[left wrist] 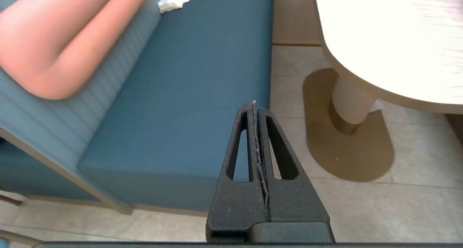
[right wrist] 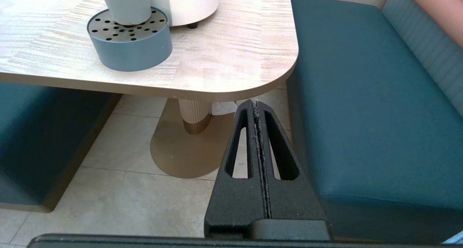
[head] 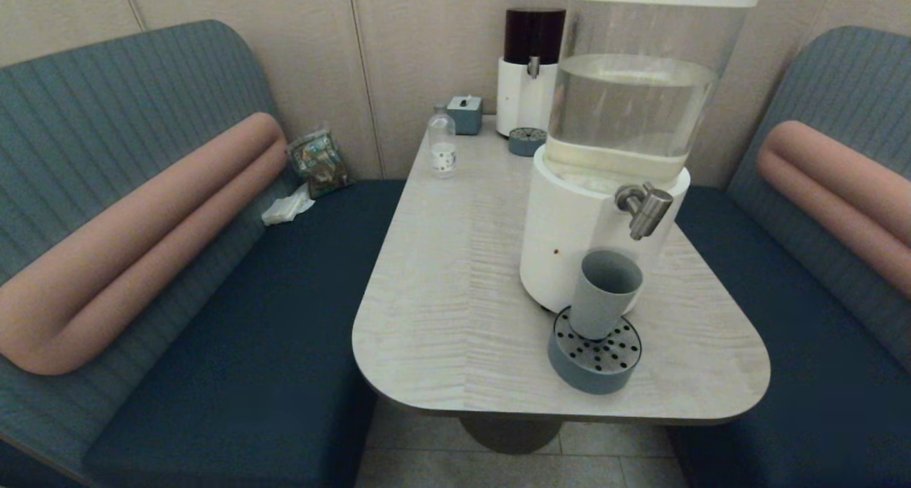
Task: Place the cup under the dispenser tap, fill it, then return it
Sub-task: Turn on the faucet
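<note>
**A:** Both tools are pinched fully closed with nothing in them. The left tool (left wrist: 255, 105) hangs low over the floor between the bench and the table (left wrist: 379, 42), and the right tool (right wrist: 255, 103) sits parked below the table edge on the other side. Neither shows up from the head.

**B:** So where's the cup?

**A:** Up on the table, well apart from both tools and higher than either. The cup (head: 603, 294) stands upright on the drip tray (head: 594, 363), right by the dispenser base, with the tap (head: 646, 210) above it and a bit toward the right.

**B:** What could go sideways?

**A:** My guess: a tool coming up closed could clip the table edge, or shove the light cup off the tray. It's also not clearly centred under the tap, so water might hit the rim and splash. Squeeze too hard and it could tip once full.
</note>
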